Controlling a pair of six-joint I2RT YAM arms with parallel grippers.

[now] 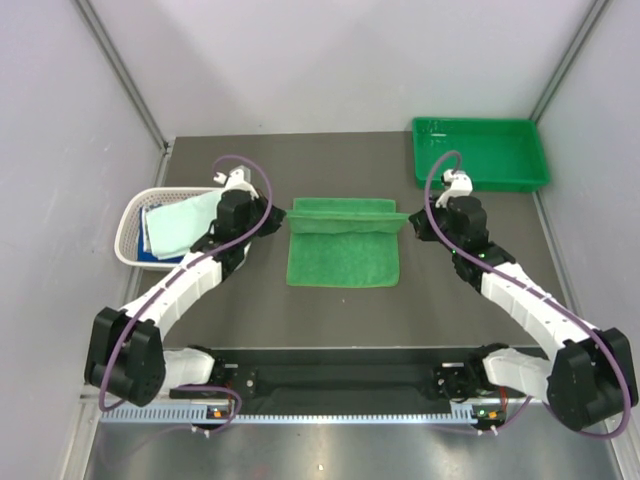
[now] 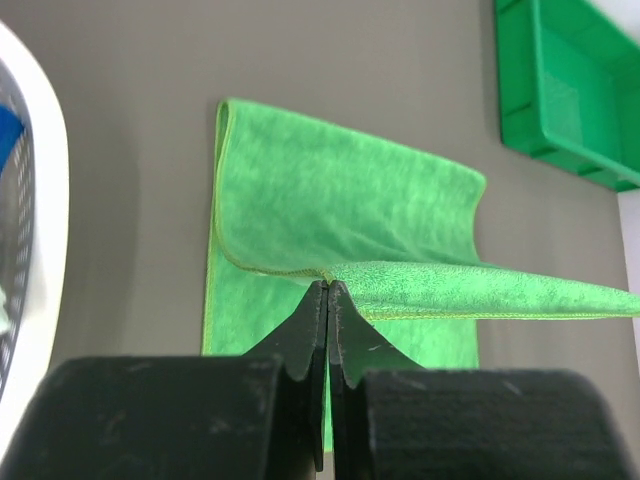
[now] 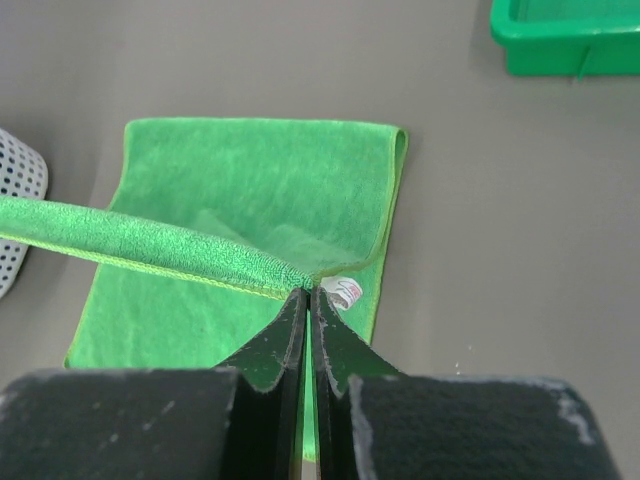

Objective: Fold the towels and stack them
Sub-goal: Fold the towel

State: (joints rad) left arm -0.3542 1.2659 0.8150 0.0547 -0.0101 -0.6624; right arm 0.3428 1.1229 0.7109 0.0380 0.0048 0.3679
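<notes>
Pinching with left gripper (image 2: 328, 286), jaws pressed together on the far-left corner of the green towel (image 1: 342, 255). Pinching likewise with right gripper (image 3: 308, 292), jaws together on the far-right corner. Lies at centre, near part flat, far edge lifted and held taut as a band running 9 to 3 o'clock. Reaching in from 7 and 5 o'clock with both arms, wrists facing each other. Sits between basket (image 1: 130, 215) at 9 o'clock, other towels (image 1: 190, 220) inside, and tray (image 1: 480, 184) at 1 o'clock.
</notes>
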